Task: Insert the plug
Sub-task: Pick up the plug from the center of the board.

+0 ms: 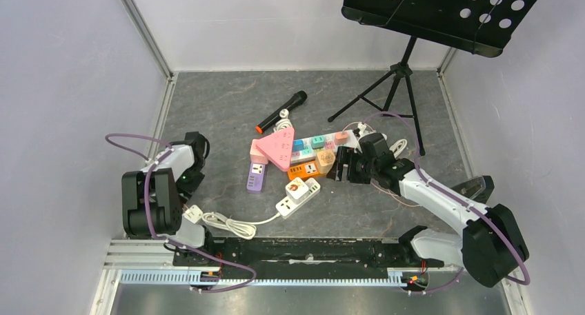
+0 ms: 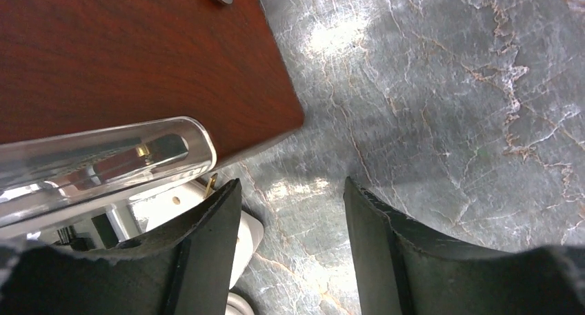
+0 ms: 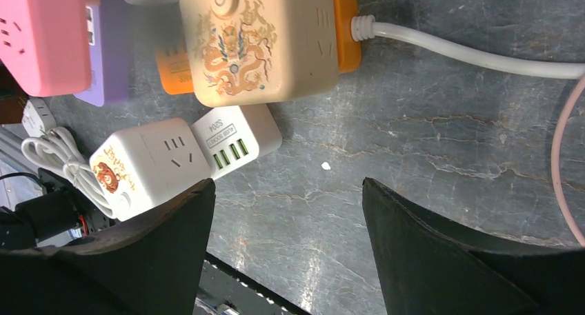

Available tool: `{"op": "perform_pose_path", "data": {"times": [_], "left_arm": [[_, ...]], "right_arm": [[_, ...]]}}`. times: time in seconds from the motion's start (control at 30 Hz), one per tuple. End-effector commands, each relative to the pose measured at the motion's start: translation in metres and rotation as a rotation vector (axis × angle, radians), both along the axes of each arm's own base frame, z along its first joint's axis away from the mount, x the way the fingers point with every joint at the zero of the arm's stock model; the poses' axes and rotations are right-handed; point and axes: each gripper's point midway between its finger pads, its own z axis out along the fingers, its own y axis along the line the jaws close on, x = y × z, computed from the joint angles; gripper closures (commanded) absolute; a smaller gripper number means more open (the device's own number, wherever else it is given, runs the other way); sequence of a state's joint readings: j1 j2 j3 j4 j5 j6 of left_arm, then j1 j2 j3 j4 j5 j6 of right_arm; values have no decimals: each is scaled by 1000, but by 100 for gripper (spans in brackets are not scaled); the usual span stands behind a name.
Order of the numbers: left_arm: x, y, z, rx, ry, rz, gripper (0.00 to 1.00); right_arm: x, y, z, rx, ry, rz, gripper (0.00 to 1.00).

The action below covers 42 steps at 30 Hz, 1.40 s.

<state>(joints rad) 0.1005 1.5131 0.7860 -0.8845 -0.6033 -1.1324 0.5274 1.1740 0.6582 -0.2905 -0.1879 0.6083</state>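
Note:
The white plug [image 1: 193, 214] lies on the grey floor at the near left, and its coiled white cable [image 1: 231, 225] runs to a white power strip [image 1: 298, 196]. In the left wrist view the plug [image 2: 241, 236] with a brass prong sits just outside the left finger. My left gripper [image 2: 293, 184] is open over bare floor, and in the top view it [image 1: 187, 184] hangs just beyond the plug. My right gripper [image 1: 343, 169] is open beside the pile of strips. In its own view it [image 3: 286, 184] holds nothing, with the white strip [image 3: 148, 163] at its left.
The pile holds a pink triangular strip [image 1: 279, 148], a purple one [image 1: 256, 177], an orange one [image 1: 303, 170] and a beige dragon-print cube [image 3: 259, 43]. A black microphone [image 1: 281, 112] and a music stand [image 1: 400, 74] are behind. A reddish-brown panel [image 2: 124, 53] and a shiny rail [image 2: 103, 156] are near the left gripper.

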Motion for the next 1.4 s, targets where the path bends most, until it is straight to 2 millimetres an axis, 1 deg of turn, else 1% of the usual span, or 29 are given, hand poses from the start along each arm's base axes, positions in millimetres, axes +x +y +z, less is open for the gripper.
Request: {"op": "perform_pose_path", "data": {"times": [0.0,0.13,0.2,0.33,0.53,0.63,0.77,0.83,0.93,1.0,1.03,1.1,1.17,1.23,1.37], "left_arm": [[-23,-12,-15,-74,44,30,38],[-32,-8,0,-39,62,93,36],[-35,-11,3,-47,88,116,35],[-40,-26,-8,-120,84,158,37],[-47,-35,-7,-160,37,187,38],[-52,-36,-5,-161,24,191,38],[-53,-43,-7,-200,27,190,39],[-51,-42,-7,-197,32,189,39],[-44,-43,-10,-216,36,149,39],[-31,-49,-14,-267,-4,89,40],[-21,-53,-17,-298,-44,49,42],[-14,-57,-21,-325,-93,26,43],[-7,-58,-20,-331,-132,-1,43],[4,-59,-17,-340,-176,-44,43],[32,-63,-12,-365,-292,-142,43]], "right_arm": [[3,5,7,3,-11,38,20],[4,4,8,2,-16,34,20],[4,4,8,1,-20,29,20],[4,2,8,0,-24,24,20],[2,0,6,-5,-22,21,20],[0,0,5,1,-17,18,21],[0,-1,7,5,-23,9,20],[-1,-1,9,10,-25,6,20],[-1,-2,10,11,-31,1,21],[-1,-2,11,15,-33,-3,21],[-1,-2,11,17,-31,-6,21],[-2,-2,11,19,-33,-6,20],[-2,-2,12,21,-36,-10,21],[-3,-3,13,22,-39,-12,20],[-2,-3,17,29,-54,-14,21]]}}
